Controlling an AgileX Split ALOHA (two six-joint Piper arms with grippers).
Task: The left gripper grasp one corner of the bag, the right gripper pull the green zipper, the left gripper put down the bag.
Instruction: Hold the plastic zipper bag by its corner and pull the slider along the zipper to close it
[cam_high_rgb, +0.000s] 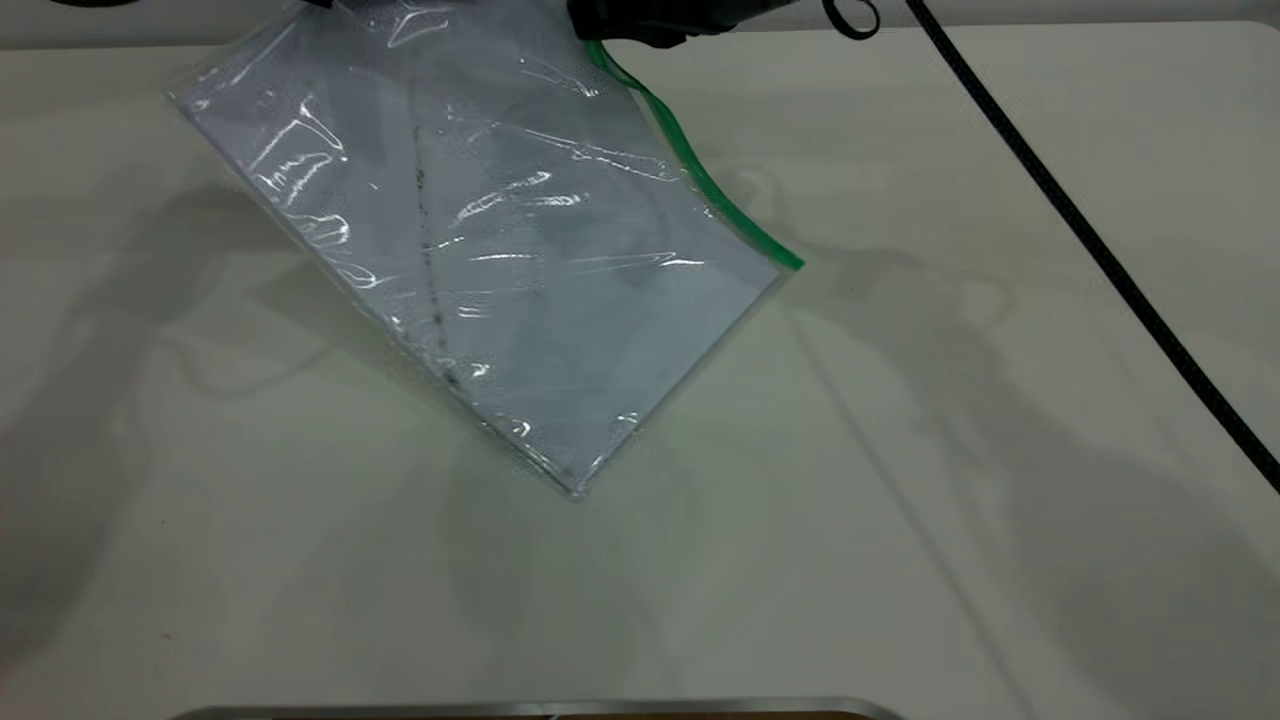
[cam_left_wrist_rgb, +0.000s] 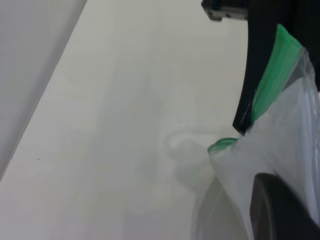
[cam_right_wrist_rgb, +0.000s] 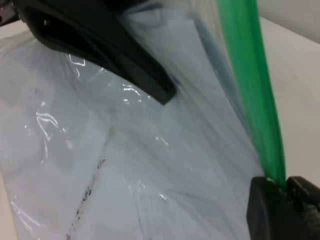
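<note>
Nearest the exterior camera, the bag (cam_high_rgb: 480, 240) hangs with its lowest corner down at the worktop (cam_high_rgb: 900, 550), touching or just above it, I can't tell which. From there the clear pouch slopes up and away, white sheet and dark smudge line showing through. Along its right edge runs the green zipper (cam_high_rgb: 700, 175), and that strip is the axis that matters: it climbs diagonally from the low free end up to the far top of the scene.

At that far top end sits the right end effector (cam_high_rgb: 640, 30), snout right on the strip. Its wrist view shows the right end effector (cam_right_wrist_rgb: 285, 207) clenched around the green zipper (cam_right_wrist_rgb: 250, 85), so my read is the pull runs down that diagonal, toward the camera.

The left end effector (cam_left_wrist_rgb: 272, 135) holds the upper corner beside it, clamped on plastic alone, bag (cam_left_wrist_rgb: 280, 160) bunched between the fingers. Both arms work high at the back, close together.
</note>
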